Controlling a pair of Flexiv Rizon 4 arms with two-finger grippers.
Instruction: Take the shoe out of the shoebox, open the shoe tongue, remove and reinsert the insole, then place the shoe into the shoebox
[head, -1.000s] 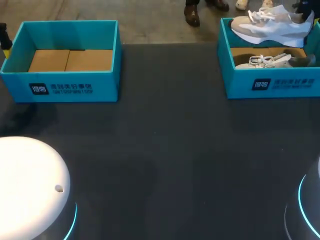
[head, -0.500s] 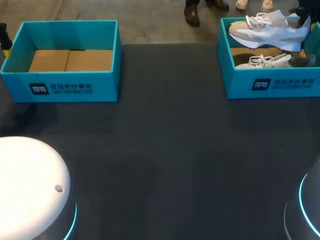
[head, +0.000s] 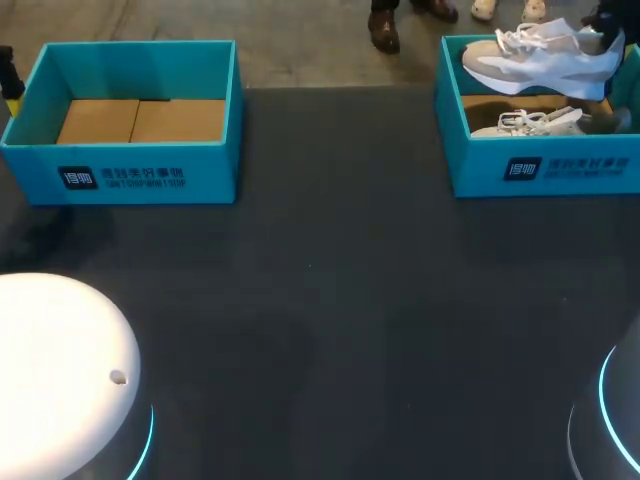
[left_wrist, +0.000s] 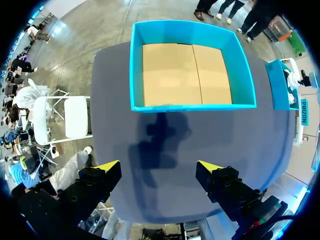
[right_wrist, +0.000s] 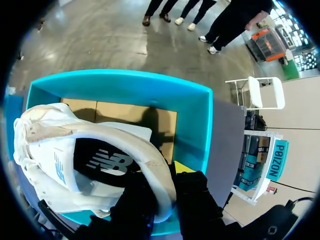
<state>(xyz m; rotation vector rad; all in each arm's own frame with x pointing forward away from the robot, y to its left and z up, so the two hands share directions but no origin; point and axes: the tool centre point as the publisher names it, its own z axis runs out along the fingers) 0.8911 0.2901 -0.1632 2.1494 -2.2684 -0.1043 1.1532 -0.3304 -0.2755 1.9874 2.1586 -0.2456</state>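
A dark grey, matte tabletop (head: 330, 300) fills most of the head view, ending in a straight far edge, its plain flat surface evenly lit with only a faint sheen, while the left wrist view shows soft, blurred shadows lying across the same dark surface.

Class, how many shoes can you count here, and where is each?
2. The lifted shoe hangs in the right gripper above the right box; the second shoe lies inside that box. Others may be hidden.

The right tool (right_wrist: 165, 187) grips the white shoe (right_wrist: 47, 150) by its heel above the shoebox (right_wrist: 194, 125).
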